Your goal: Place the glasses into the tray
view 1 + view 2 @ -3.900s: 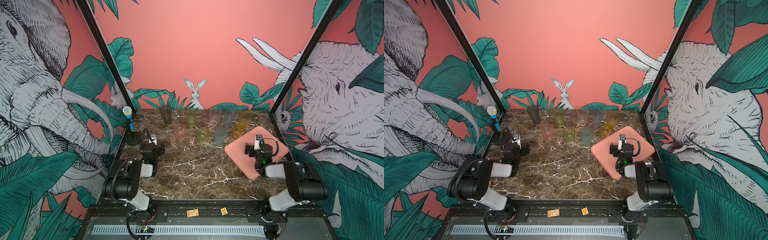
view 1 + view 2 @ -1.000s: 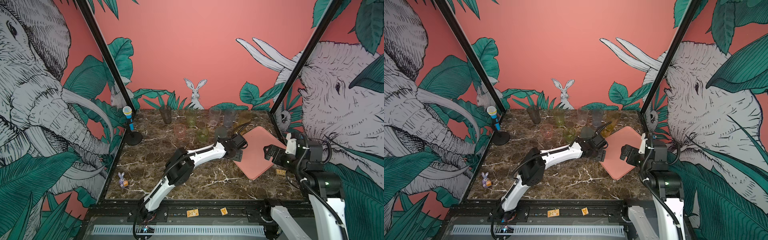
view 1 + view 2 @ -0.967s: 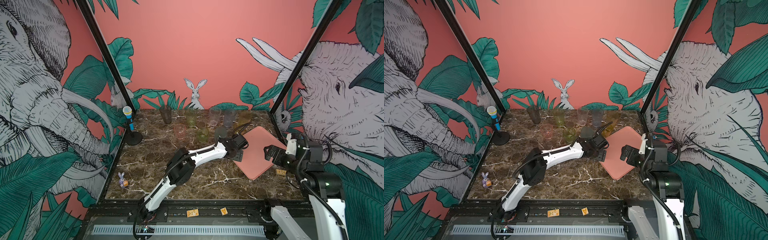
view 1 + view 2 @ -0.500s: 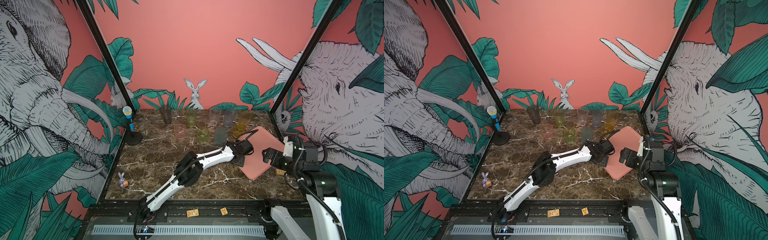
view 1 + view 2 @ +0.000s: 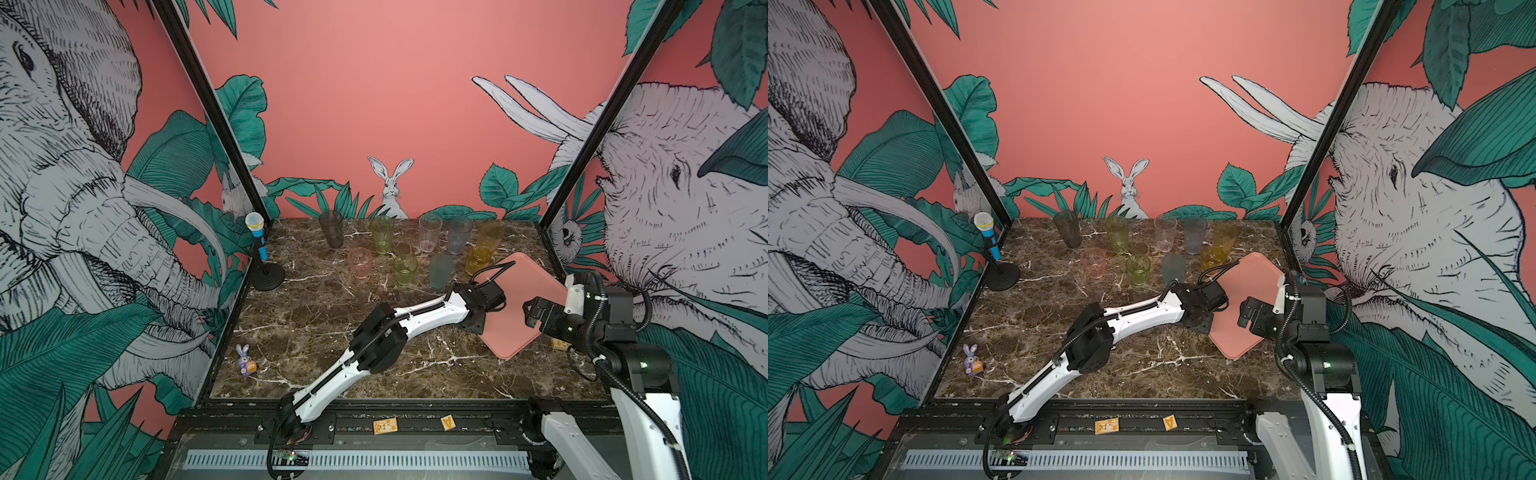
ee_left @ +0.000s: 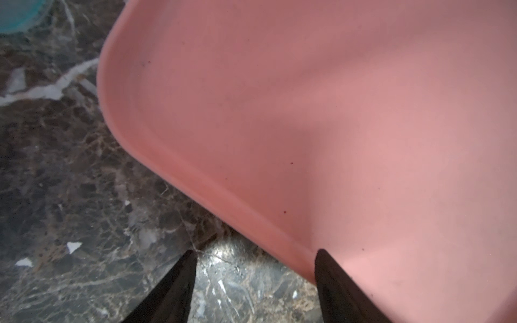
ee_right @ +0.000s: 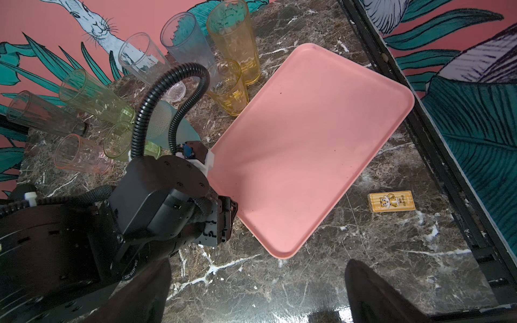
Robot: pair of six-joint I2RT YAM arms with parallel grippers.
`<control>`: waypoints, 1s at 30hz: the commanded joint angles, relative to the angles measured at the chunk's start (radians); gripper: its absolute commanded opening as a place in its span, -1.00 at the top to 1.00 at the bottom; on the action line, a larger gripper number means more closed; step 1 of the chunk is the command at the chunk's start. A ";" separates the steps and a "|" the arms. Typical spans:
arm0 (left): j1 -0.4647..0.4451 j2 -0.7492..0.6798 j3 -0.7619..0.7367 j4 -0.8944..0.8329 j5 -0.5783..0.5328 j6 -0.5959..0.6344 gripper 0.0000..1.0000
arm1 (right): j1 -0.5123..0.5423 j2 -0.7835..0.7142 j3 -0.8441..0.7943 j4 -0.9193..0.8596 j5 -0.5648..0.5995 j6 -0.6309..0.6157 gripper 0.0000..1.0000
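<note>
**Both top views.** We find the tray point(image 5: 528, 286) lying askew at the right of the desk point(image 5: 324, 332), with nothing on it. All nine glasses point(image 5: 430, 232) stand off it in two rows toward the back wall. The short amber glass point(image 5: 477, 258) stands just beside the tray's far corner. The left claw point(image 5: 478, 323) sits low at the tray's near-left edge, its fingers hidden beneath its own wrist. The right claw point(image 5: 534, 312) hangs raised near the tray's near-right edge and carries nothing.

**Left wrist view.** The left claw point(image 6: 255, 251) stands partly open. The tray point(image 6: 307, 112) rim runs between its tips, one tip over the desk and the other over the tray floor. The picture is soft, so we cannot tell whether either tip touches the rim. The teal-grey glass point(image 6: 16, 14) is cut off at the frame's corner.

**Right wrist view.** The right claw point(image 7: 257, 264) is spread wide and empty, over bare desk just off the tray's near corner. The left arm's cable point(image 7: 156, 92) hides part of the teal-grey glass. A small yellow card point(image 7: 391, 202) lies on the desk beside the tray.

**Judgement.** The step in hand appears to be a pinch on the rim to shift the tray. We advise the following:
- seat the outer tip low against the desk
- close squarely across the rim
- slide the tray rather than lift it
- keep the far corner from nudging the short amber glass
</note>
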 commanded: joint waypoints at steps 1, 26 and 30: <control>0.000 0.001 0.015 -0.061 -0.028 -0.019 -0.38 | -0.002 -0.008 -0.014 -0.006 -0.008 -0.013 -0.98; 0.068 -0.187 -0.332 0.046 -0.031 -0.064 -0.05 | -0.002 -0.002 -0.034 -0.003 -0.033 -0.021 -0.98; 0.081 -0.238 -0.421 0.078 -0.030 -0.071 0.05 | -0.002 0.001 -0.035 0.000 -0.035 -0.019 -0.98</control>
